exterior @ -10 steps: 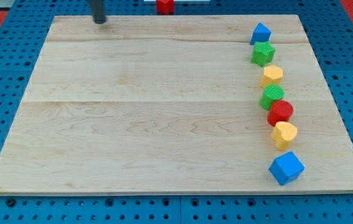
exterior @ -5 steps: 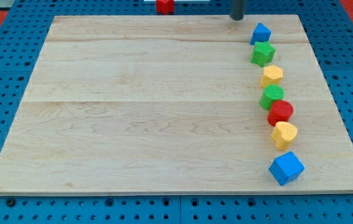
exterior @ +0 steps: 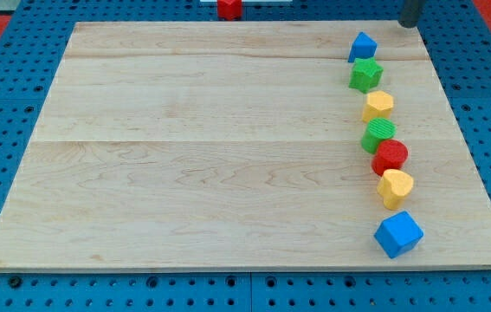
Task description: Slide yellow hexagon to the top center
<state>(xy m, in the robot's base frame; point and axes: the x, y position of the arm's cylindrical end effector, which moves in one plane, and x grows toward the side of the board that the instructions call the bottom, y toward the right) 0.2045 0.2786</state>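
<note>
The yellow hexagon lies on the wooden board at the view's right, third from the top in a column of blocks. Above it are a blue triangle and a green star. Below it are a green round block, a red round block, a second yellow block that looks heart-shaped and a blue cube. My tip is at the board's top right corner, up and to the right of the blue triangle and well above the yellow hexagon.
A red block sits off the board at the view's top centre, on the blue perforated table that surrounds the board.
My tip has moved along the board's top edge from the top left to the top right corner. No block has moved.
</note>
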